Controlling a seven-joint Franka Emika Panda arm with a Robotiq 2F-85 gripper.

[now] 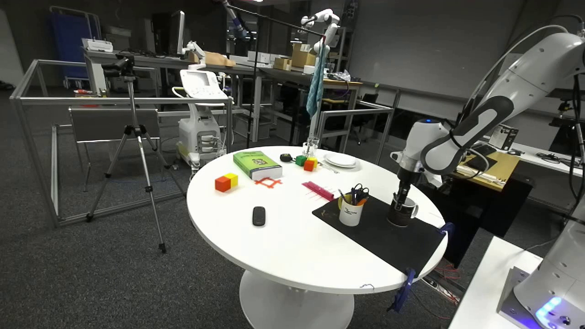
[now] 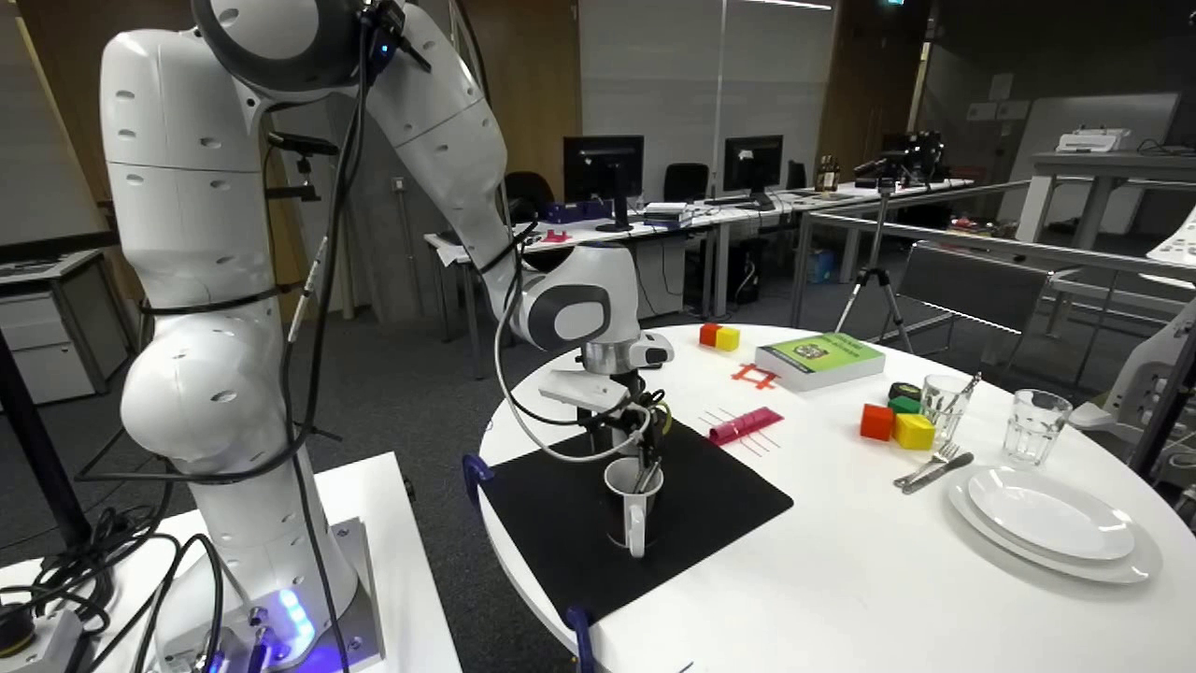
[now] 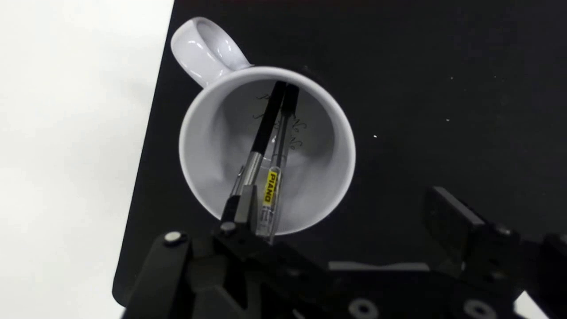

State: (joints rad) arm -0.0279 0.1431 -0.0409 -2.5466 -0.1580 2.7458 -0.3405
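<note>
My black gripper (image 3: 347, 204) is spread wide, grasping nothing. In the wrist view the dark ceramic mug (image 3: 310, 166), white inside, sits upright at ten o'clock from my gap; my nine-o'clock fingertip (image 3: 246, 204) overlaps its rim at seven o'clock, touching or not I cannot tell. I count one mug, two slim pens (image 3: 267, 124) in it, one rectangular black mat (image 3: 443, 106) and, in an exterior view, one white cylindrical cup (image 1: 351, 214) at nine o'clock from me.

Pens (image 3: 271, 188) in mug (image 3: 314, 177), mug on mat (image 3: 443, 110), atop table (image 2: 841, 579)
</note>
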